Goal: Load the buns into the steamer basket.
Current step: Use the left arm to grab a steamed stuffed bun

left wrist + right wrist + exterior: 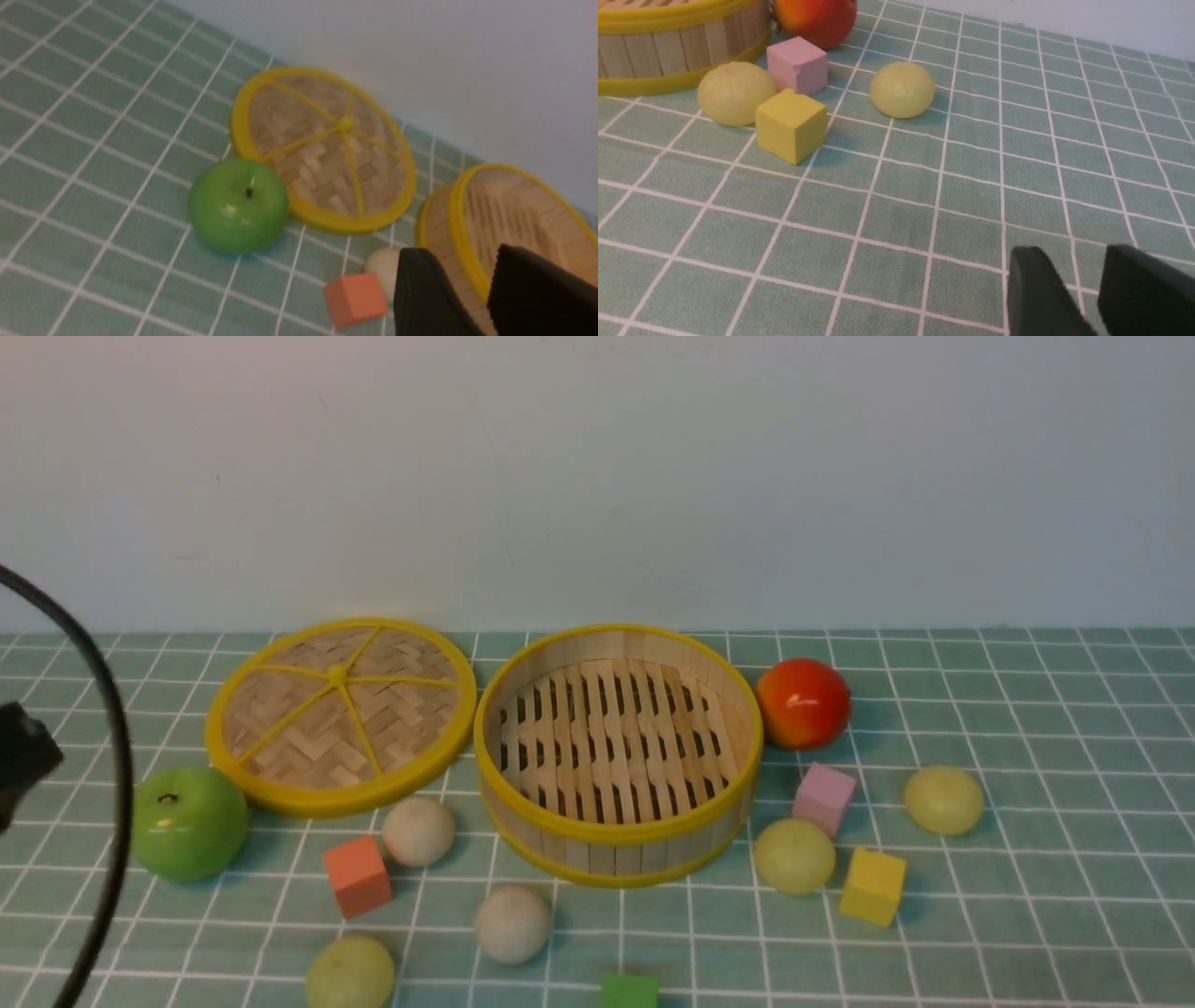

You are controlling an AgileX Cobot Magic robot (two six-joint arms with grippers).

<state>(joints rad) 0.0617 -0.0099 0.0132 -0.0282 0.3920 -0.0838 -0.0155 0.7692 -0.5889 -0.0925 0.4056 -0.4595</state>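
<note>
Currently five buns [794, 855] lie near the empty steamer basket [616, 833]. Left gripper [462, 280] and right gripper [1083, 280] stand open, empty; each should pinch its nearest bun centrally.

Your green checked cloth [1027, 896] carries a steamer basket [597, 854], lid [341, 714], five buns [419, 832], green apple [189, 822], red fruit [803, 703] and four cubes [873, 886].

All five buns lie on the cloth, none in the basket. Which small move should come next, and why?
Probably move the right end effector toward the yellow-green bun that sits alone. Its jaws stand open and empty over bare cloth, that bun has free space around it, and the steamer basket holds nothing.
</note>
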